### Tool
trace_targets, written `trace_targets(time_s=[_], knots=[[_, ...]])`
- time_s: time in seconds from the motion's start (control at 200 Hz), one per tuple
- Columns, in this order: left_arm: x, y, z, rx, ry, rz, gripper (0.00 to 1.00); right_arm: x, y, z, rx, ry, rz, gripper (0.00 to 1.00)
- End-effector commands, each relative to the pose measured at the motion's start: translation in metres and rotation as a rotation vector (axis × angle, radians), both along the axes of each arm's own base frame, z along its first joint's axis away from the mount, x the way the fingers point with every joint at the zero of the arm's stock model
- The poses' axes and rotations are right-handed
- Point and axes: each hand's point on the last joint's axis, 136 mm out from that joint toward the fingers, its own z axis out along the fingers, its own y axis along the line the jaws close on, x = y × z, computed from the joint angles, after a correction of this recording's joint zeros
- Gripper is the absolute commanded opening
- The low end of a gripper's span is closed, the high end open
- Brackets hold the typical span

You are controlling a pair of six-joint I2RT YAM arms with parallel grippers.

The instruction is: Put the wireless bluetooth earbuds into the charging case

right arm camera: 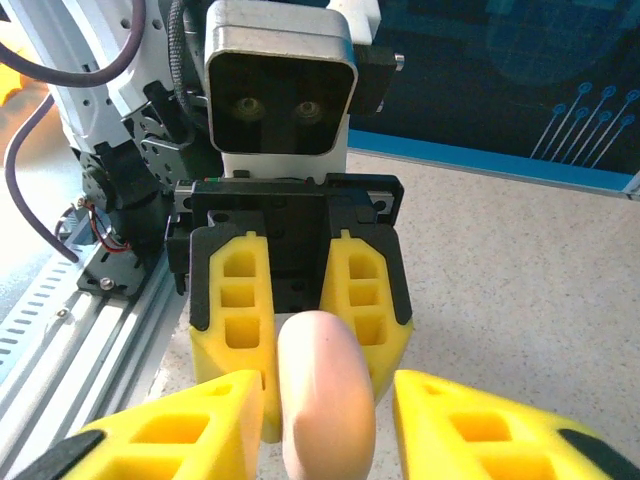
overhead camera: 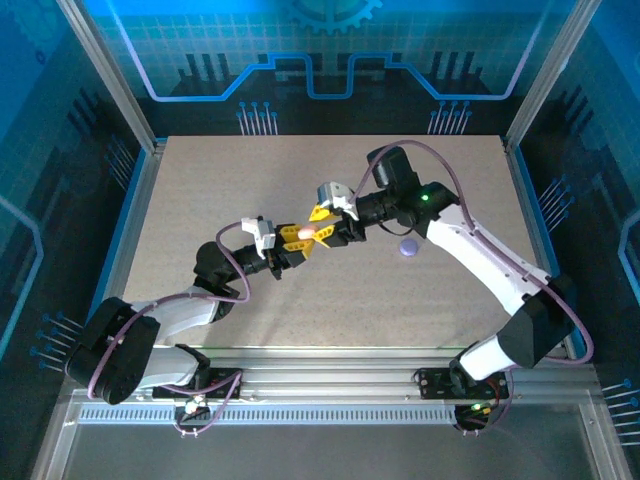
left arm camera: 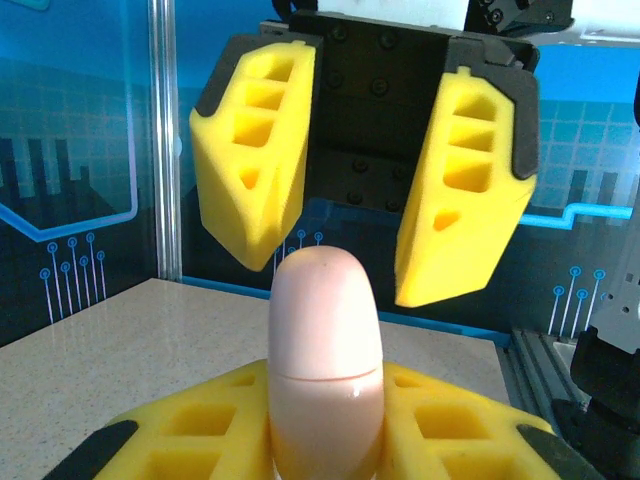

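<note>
My two arms reach in from the near edge of the tabletop (overhead camera: 220, 200) and meet over its middle. My left fingers (left arm camera: 190, 430) are the nearer pair. They are clamped narrow on the pink case (left arm camera: 325, 350), a smooth rounded thing held edge-on and standing up from between them. A thin seam runs across it and the lid looks closed. From my left wrist, the rounded top of the case rises toward my right fingers (left arm camera: 255, 150), which face it from the far side. Those fingers stand apart, one on either side of the case's top. From my right wrist I see the case sitting in the gap between them, with a thin strip of space on each side, so they are not gripping it. To the right of the meeting point, toward the right edge of the tabletop, a small round lilac case (overhead camera: 408, 247) lies flat. It is close beside my right forearm and apart from both pairs of fingers. It is too small in that view for me to tell whether its lid is up or down.
</note>
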Motion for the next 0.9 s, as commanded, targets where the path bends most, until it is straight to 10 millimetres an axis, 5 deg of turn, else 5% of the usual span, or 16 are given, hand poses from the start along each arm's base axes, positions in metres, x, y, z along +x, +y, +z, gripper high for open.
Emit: trace_targets(time_s=[0.0,0.29,0.49,0.705,0.89], knots=[[-0.009,0.000,0.023,-0.025,-0.088,-0.024,0.26,-0.008,0.001,0.003,0.000,0.033,0.059,0.35],[-0.008,0.000,0.023,-0.022,-0.092,-0.021,0.26,-0.006,0.004,-0.007,-0.028,0.081,0.086,0.28],[-0.006,0.000,0.019,-0.009,-0.083,-0.009,0.28,-0.004,0.001,-0.009,-0.043,0.076,0.076,0.03],[0.000,0.005,0.007,0.034,-0.082,0.063,0.62,0.013,-0.018,-0.013,-0.053,0.115,-0.004,0.08],[0.015,0.020,-0.013,0.116,-0.043,0.223,0.77,0.049,-0.047,-0.049,-0.147,0.210,-0.194,0.07]])
